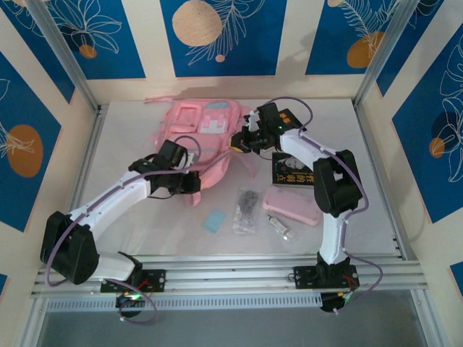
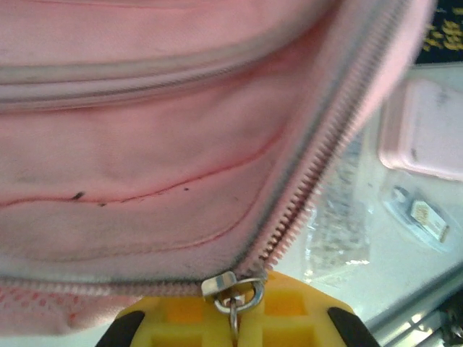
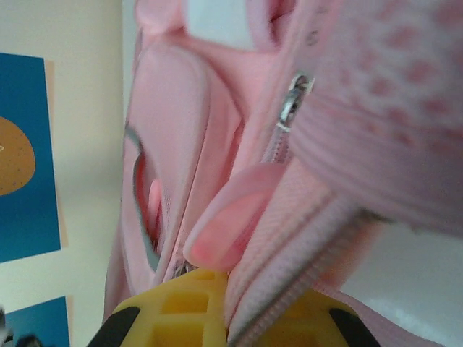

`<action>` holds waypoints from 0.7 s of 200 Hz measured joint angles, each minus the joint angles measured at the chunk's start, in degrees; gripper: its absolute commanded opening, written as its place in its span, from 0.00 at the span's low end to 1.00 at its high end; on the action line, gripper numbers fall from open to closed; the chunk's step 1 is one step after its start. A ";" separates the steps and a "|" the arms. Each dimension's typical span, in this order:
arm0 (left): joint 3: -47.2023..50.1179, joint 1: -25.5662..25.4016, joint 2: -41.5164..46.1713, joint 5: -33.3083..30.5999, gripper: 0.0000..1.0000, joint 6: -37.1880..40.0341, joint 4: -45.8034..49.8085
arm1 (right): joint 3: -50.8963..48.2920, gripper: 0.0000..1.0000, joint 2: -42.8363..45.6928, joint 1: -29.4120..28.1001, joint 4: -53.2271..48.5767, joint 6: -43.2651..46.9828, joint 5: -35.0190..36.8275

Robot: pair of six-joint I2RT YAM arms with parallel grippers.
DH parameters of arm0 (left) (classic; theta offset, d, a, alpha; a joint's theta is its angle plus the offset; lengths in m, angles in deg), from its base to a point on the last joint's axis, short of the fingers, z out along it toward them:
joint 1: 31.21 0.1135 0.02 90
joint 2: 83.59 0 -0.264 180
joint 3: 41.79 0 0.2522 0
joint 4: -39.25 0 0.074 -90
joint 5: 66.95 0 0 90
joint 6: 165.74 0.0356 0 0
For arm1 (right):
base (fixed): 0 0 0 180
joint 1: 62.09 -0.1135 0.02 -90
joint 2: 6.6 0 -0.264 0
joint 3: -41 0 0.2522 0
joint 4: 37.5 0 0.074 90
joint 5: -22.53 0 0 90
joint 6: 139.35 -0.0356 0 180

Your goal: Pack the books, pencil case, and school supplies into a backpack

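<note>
1. Top external view: the backpack [image 1: 199, 130] lies at the far middle of the table [image 1: 130, 144]; the left gripper [image 1: 189, 182] meets its near edge, the right gripper [image 1: 242, 142] its right edge.
2. Left wrist view: jaws closed on the zipper pull [image 2: 233, 293].
3. Right wrist view: jaws pinch the backpack's zippered edge.
4. Pencil case [image 1: 291, 206], clear bag [image 1: 246, 213], blue pad [image 1: 214, 220] and tube [image 1: 281, 228] lie nearer, apart from both grippers.

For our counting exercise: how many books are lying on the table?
1. Two black books lie right of the backpack, one just behind the pencil case, partly under the right arm. More may be hidden.
</note>
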 measured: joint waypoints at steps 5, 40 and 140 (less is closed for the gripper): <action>0.00 -0.74 -0.20 0.20 0.00 -0.55 -0.33 | 0.70 0.00 -0.72 0.09 -0.50 0.00 -0.26; -2.75 -2.38 -5.51 0.61 0.00 -0.09 4.74 | 3.72 0.00 -3.19 -0.98 -4.85 2.51 1.99; -7.85 -4.00 -16.00 9.38 0.00 -5.44 1.07 | -9.68 0.85 7.32 0.72 -0.50 -1.33 5.97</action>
